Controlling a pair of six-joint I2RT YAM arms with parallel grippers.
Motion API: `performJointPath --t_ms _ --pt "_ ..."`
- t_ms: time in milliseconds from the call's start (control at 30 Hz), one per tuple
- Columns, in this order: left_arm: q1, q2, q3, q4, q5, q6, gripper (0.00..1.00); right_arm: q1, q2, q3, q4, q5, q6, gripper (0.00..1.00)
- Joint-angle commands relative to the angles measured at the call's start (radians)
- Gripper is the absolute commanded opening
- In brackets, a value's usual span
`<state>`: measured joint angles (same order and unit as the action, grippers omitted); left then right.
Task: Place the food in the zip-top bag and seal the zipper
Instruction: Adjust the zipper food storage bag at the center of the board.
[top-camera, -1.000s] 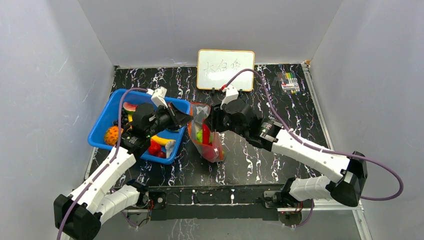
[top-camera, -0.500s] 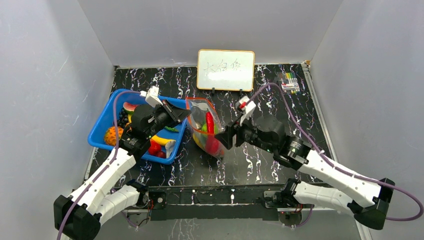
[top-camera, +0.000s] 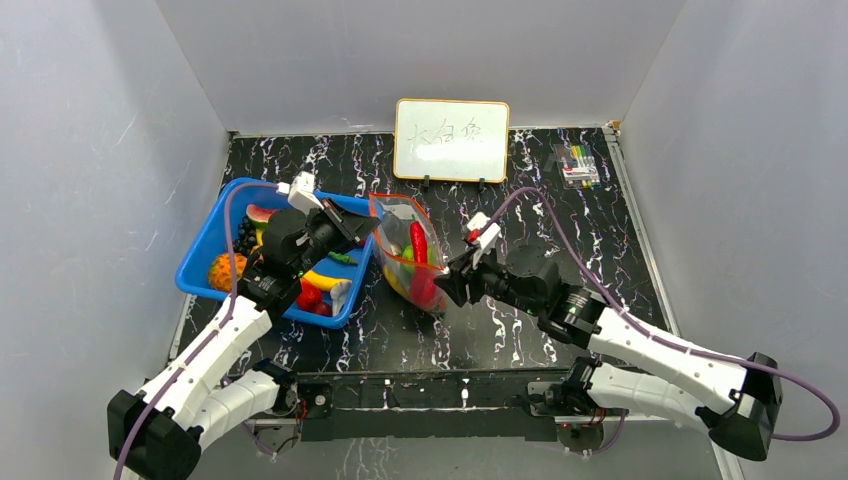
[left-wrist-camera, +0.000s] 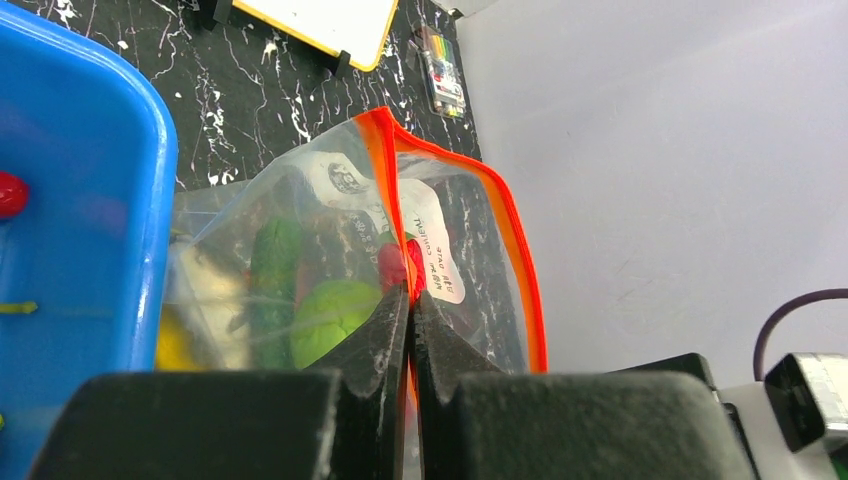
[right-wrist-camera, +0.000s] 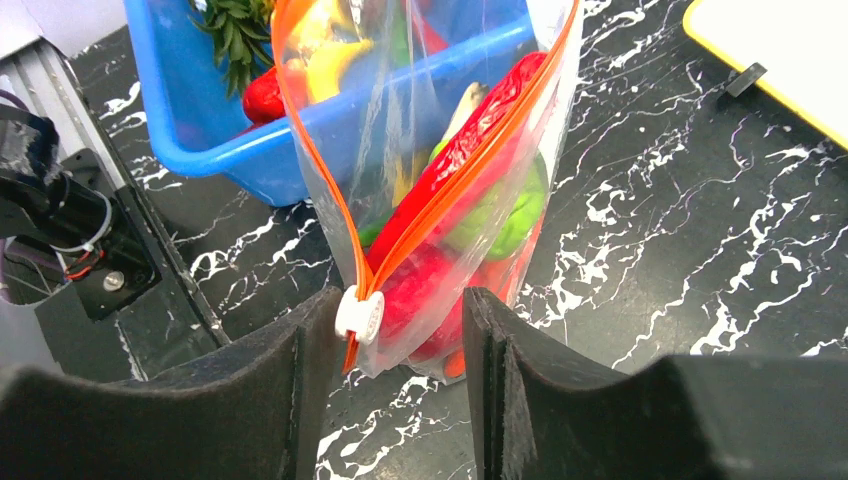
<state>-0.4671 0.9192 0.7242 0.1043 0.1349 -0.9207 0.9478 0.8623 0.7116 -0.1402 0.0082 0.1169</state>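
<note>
The clear zip-top bag (top-camera: 405, 258) stands beside the blue basket, its mouth open. Inside it lie a red chilli (right-wrist-camera: 470, 145), a green fruit (right-wrist-camera: 505, 215) and other toy food. My left gripper (left-wrist-camera: 410, 292) is shut on the orange zipper (left-wrist-camera: 520, 260) strip at the bag's far rim, holding it up. In the top view it sits at the bag's left edge (top-camera: 366, 231). My right gripper (right-wrist-camera: 402, 305) is open, its fingers standing either side of the bag's near corner. The white slider (right-wrist-camera: 359, 314) sits just inside the left finger (right-wrist-camera: 305, 370).
The blue basket (top-camera: 203, 238), left of the bag, holds more toy food. A whiteboard (top-camera: 451, 140) stands at the back. A box of markers (top-camera: 577, 165) lies at the back right. Grey walls close in on both sides.
My right gripper drew back from the bag's mouth, opened, and came in low at the bag's near corner. A red chilli now stands in the bag. The left gripper kept its hold.
</note>
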Motion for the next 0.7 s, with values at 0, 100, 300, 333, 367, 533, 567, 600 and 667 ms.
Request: performJointPath --t_ms 0,100,300,333,367,533,567,600,667 --pt "-0.002 -0.025 0.008 0.05 -0.023 -0.008 0.0 0.007 0.031 -0.025 0.146 0.012 -0.014 0.44" --pt "-0.002 -0.028 0.008 0.051 -0.027 -0.008 0.0 0.009 0.051 -0.03 0.179 0.016 0.003 0.38" --pt "-0.002 -0.032 0.012 0.036 -0.038 0.008 0.0 0.011 0.032 -0.044 0.164 0.07 0.013 0.14" --pt "-0.002 -0.034 0.011 0.035 -0.036 0.014 0.0 0.01 0.015 -0.047 0.163 0.079 0.007 0.06" --pt "-0.002 -0.039 0.012 0.039 -0.033 0.026 0.0 0.011 -0.004 -0.05 0.164 0.085 -0.002 0.0" --pt "-0.002 -0.071 0.037 0.116 0.065 0.242 0.27 0.011 -0.064 -0.034 0.12 0.079 -0.065 0.0" --pt "-0.002 -0.075 0.053 0.123 0.105 0.304 0.31 0.01 -0.068 -0.023 0.094 0.068 -0.079 0.0" --pt "-0.002 -0.075 0.066 0.131 0.146 0.373 0.35 0.011 -0.07 -0.011 0.078 0.05 -0.087 0.0" --pt "-0.002 -0.071 0.101 0.124 0.27 0.529 0.38 0.011 -0.075 0.013 0.049 0.013 -0.117 0.0"
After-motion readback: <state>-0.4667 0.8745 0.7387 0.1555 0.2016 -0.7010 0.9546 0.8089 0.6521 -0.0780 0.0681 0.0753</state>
